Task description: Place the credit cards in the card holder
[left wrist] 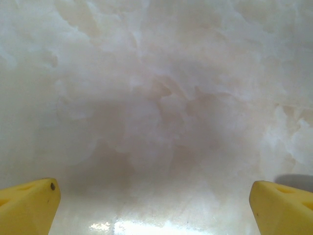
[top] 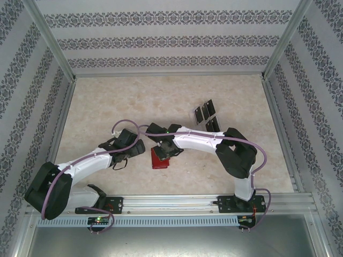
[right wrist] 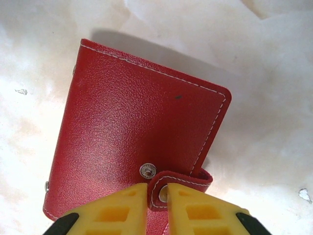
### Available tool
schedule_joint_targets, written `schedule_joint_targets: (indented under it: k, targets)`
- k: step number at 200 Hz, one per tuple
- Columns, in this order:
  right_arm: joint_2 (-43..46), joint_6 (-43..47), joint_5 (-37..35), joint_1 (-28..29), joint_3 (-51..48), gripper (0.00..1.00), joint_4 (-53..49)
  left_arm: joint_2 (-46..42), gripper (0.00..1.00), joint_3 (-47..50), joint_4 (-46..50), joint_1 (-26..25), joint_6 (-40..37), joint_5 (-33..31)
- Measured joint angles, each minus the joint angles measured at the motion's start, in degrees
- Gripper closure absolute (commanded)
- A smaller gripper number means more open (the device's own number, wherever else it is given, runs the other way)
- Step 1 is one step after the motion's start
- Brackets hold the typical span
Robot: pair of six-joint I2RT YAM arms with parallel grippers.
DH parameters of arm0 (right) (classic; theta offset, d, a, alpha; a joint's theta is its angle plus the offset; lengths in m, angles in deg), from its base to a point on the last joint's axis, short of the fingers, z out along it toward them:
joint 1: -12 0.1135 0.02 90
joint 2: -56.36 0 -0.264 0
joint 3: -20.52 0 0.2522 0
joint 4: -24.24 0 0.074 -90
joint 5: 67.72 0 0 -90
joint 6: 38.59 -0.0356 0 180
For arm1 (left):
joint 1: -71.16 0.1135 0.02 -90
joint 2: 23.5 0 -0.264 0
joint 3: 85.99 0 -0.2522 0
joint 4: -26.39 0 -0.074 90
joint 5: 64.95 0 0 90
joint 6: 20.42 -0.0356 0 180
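Two grippers, mid-table. Your right gripper is narrowed, pinching the clasp tab of the closed card holder, which lies flat on the table. Your left gripper gapes wide just left of it. The credit cards sit farther back, to the right.

**Pale marbled table, wallet and cards on it**

A red card holder lies flat and folded shut on the bare surface, near the middle and toward the near edge. A cluster of black credit cards sits farther back and to the right, well apart from it.
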Motion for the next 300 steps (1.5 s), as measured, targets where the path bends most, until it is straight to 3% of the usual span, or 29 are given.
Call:
schedule_joint_targets:
  k: [37,129,300]
  targets:
    - [0.00,0.07,-0.35,0.00,0.24,1.00,-0.20,0.00,0.00,0.00,-0.04,0.00,-0.04,0.35]
    - [1.44,-0.74,3.21,-1.27,-0.57,1.00,2.82,3.50,0.00,-0.11,-2.45,0.00,-4.79,6.08]
    - [1.79,-2.67,9.62,-3.04,-3.13,1.00,9.90,6.95,0.00,-1.42,-2.21,-0.02,-7.15,6.12]
